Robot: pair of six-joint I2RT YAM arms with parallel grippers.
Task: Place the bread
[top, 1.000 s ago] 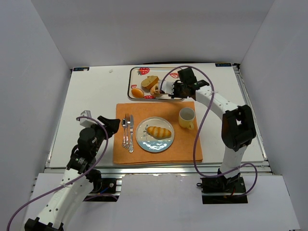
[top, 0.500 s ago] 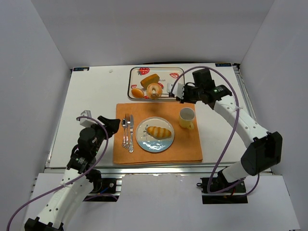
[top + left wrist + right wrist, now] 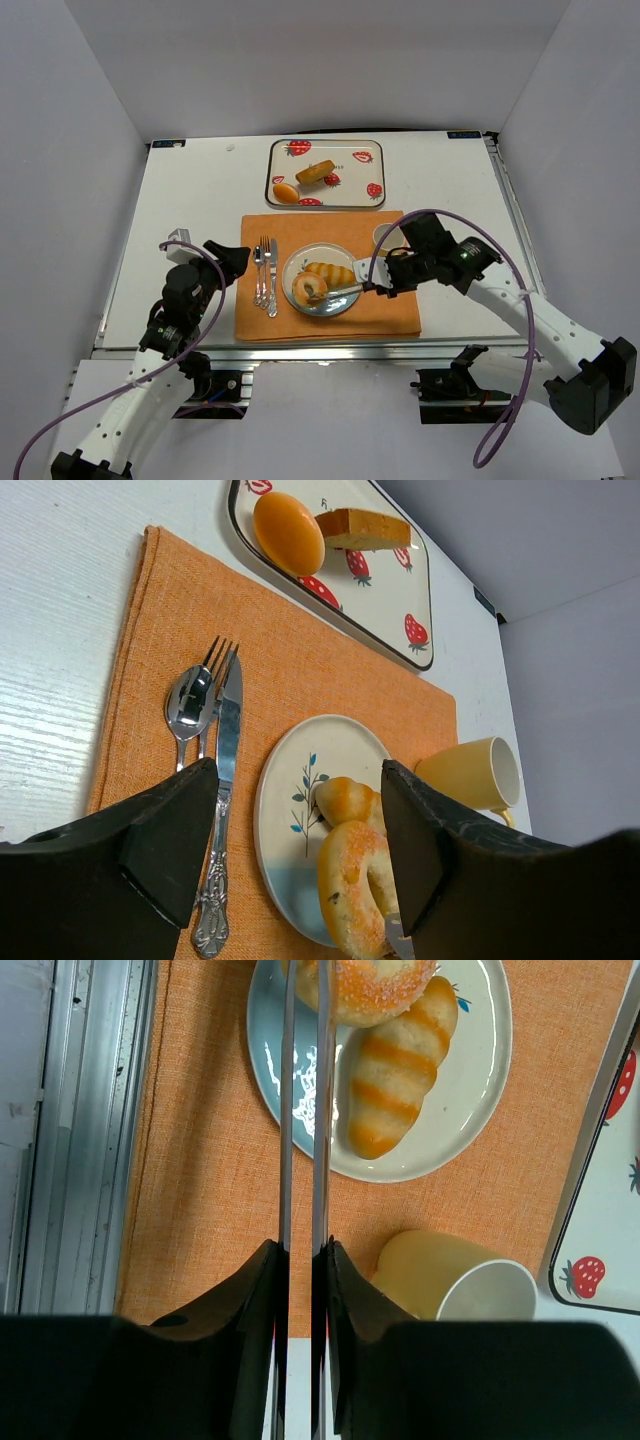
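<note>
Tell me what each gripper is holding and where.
Right gripper clamps metal tongs near their back end; the tips pinch the bagel's ring. Left gripper is open, holding nothing.

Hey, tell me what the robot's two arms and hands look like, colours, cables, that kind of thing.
Both arms, left and right, are white tubes with black joints and black bases, each with a looping purple cable. The left hand has chunky black fingers. The right hand has black fingers too, holding long, thin silver tongs.

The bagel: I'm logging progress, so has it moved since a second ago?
Yes. The bagel has left the strawberry tray and moved down the view onto the plate, beside the striped roll, held by the right claw.
</note>
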